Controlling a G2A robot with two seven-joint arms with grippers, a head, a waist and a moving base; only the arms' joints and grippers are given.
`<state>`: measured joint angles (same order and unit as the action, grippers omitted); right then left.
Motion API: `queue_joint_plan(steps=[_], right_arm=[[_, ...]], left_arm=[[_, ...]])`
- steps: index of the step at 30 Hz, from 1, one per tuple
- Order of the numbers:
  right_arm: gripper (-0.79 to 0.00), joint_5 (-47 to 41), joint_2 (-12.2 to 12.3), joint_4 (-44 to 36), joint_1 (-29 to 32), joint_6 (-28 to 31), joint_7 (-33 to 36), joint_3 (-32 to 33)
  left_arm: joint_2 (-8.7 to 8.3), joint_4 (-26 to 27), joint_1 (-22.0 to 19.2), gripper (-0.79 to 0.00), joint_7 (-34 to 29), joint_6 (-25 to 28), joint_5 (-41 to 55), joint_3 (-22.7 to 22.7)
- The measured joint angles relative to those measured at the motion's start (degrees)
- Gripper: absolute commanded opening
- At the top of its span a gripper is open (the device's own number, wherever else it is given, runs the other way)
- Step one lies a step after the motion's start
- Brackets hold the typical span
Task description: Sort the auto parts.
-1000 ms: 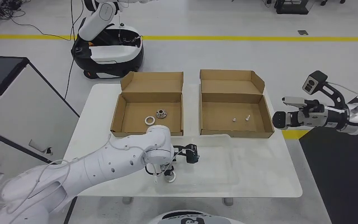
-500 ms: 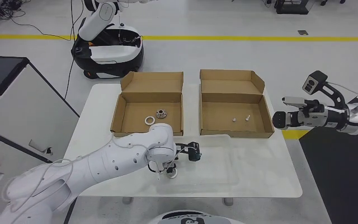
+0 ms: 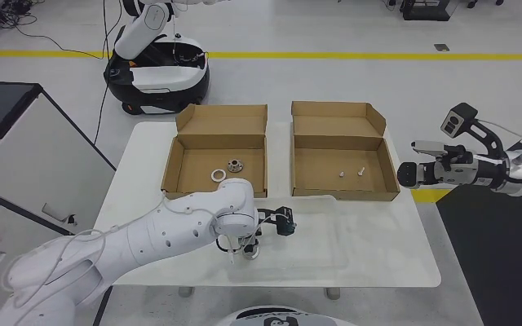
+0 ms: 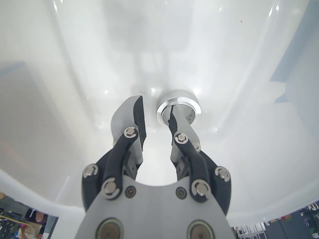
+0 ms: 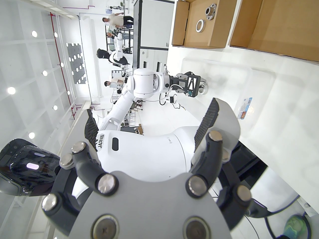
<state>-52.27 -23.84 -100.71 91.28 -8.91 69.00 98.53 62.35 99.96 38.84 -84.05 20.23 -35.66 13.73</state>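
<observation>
A silver metal ring (image 4: 178, 105) lies in the clear plastic tray on the white table, near the table's front edge, seen from above as the ring (image 3: 251, 252). My left gripper (image 4: 155, 115) stands open over it. One fingertip sits inside the ring's bore and the other outside its wall, without clamping it. From above, the left gripper (image 3: 245, 247) is partly hidden under its own arm. My right gripper (image 5: 152, 123) is open and holds nothing. It hovers off the table's right side, where the top view shows the right gripper (image 3: 404, 174).
Two open cardboard boxes stand at the back. The left box (image 3: 196, 175) holds a white ring (image 3: 218, 174) and a flanged hub (image 3: 235, 165). The right box (image 3: 318, 167) holds two small white bolts (image 3: 340, 173). Another robot stands beyond the table.
My left arm and gripper have shifted slightly to the right over the ring. The right arm has kept still.
</observation>
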Motion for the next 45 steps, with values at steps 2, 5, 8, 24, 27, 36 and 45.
queue_joint_plan(steps=[2,5,8,24,27,36,45], right_arm=[[0.000,0.00,0.00,0.00,0.00,0.00,0.00,0.00],[0.000,0.00,0.00,0.00,0.00,0.00,0.00,0.00],[0.000,0.00,0.00,0.00,0.00,0.00,0.00,0.00],[0.000,0.00,0.00,0.00,0.00,0.00,0.00,0.00],[0.000,0.00,0.00,0.00,0.00,0.00,0.00,0.00],[0.000,0.00,0.00,0.00,0.00,0.00,0.00,0.00],[0.000,0.00,0.00,0.00,0.00,0.00,0.00,0.00]], left_arm=[[0.03,-0.28,-0.06,-0.514,0.06,0.06,0.31,-0.22],[0.09,-0.80,0.01,-0.517,0.21,0.21,0.82,-0.45],[0.15,-1.16,0.05,-0.529,0.23,0.22,1.37,-0.68],[0.45,-3.23,-0.96,-0.785,0.82,0.82,1.68,-2.13],[0.63,-3.24,-1.24,-0.785,1.21,1.04,1.79,-1.72],[1.09,-0.37,-3.44,-0.785,1.31,-1.00,2.19,1.59],[2.91,1.44,-6.43,-0.785,5.71,-0.12,1.15,3.98]])
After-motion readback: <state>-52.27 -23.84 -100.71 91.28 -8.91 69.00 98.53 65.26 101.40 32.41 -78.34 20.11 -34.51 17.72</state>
